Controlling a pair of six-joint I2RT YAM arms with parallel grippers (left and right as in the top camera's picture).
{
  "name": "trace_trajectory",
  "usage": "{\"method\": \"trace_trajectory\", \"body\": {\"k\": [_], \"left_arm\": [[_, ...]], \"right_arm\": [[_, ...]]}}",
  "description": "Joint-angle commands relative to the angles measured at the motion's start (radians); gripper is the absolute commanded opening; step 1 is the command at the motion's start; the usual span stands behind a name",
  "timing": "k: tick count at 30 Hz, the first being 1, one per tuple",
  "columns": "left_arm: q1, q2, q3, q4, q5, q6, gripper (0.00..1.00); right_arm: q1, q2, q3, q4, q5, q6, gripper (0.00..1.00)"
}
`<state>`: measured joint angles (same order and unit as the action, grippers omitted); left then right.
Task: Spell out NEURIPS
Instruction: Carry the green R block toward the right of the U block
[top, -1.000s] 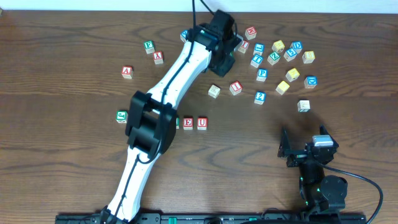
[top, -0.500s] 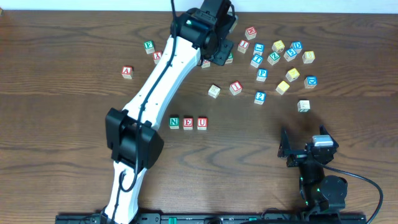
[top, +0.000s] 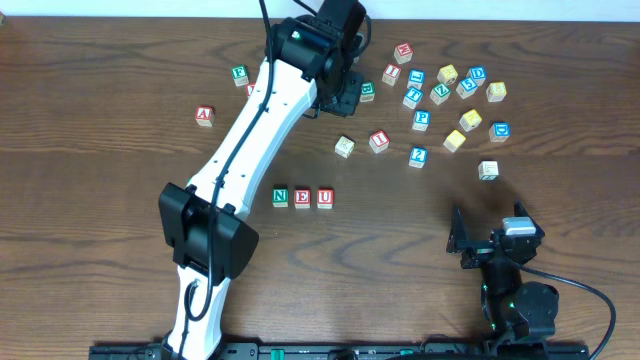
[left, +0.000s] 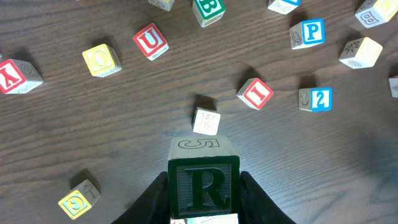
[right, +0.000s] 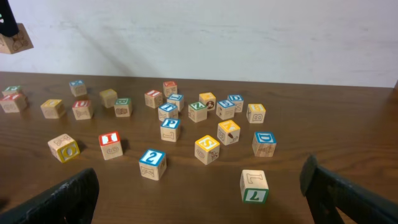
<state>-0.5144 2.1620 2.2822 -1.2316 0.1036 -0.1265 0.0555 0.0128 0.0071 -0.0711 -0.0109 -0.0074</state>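
My left gripper (left: 203, 183) is shut on a green R block (left: 203, 186) and holds it in the air above the loose blocks. In the overhead view the left gripper (top: 337, 95) is at the back middle of the table and hides the block. The N (top: 281, 197), E (top: 302, 197) and U (top: 324, 197) blocks stand in a row at the table's middle. A red I block (top: 379, 141) and a blue P block (top: 422, 120) lie among the loose blocks. My right gripper (top: 490, 245) is open and empty at the front right.
Several loose blocks are scattered at the back right, among them a green B (top: 367, 91), a blue 2 (top: 418, 156) and a green 7 (top: 488, 170). A few more lie at the back left, such as a red A (top: 204, 115). The left arm (top: 250, 150) crosses the table diagonally.
The left arm has swung to the left, its elbow uncovering the N E U row. The gripper has moved a little left and forward with the R block in it. The right arm has not moved.
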Motion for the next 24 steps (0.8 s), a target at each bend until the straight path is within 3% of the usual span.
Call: {"method": "trace_trajectory", "body": {"k": [1, 7, 24], "left_arm": [[-0.037, -0.019, 0.017, -0.008, -0.063, -0.030, 0.08], [-0.112, -0.019, 0.016, -0.014, -0.164, -0.036, 0.08], [-0.117, -0.019, 0.014, -0.026, -0.168, -0.048, 0.08]], "right_arm": [[-0.008, -0.004, -0.001, -0.005, 0.001, 0.014, 0.99], [-0.008, -0.004, -0.001, -0.005, 0.001, 0.014, 0.99], [-0.008, -0.004, -0.001, -0.005, 0.001, 0.014, 0.99]]}}
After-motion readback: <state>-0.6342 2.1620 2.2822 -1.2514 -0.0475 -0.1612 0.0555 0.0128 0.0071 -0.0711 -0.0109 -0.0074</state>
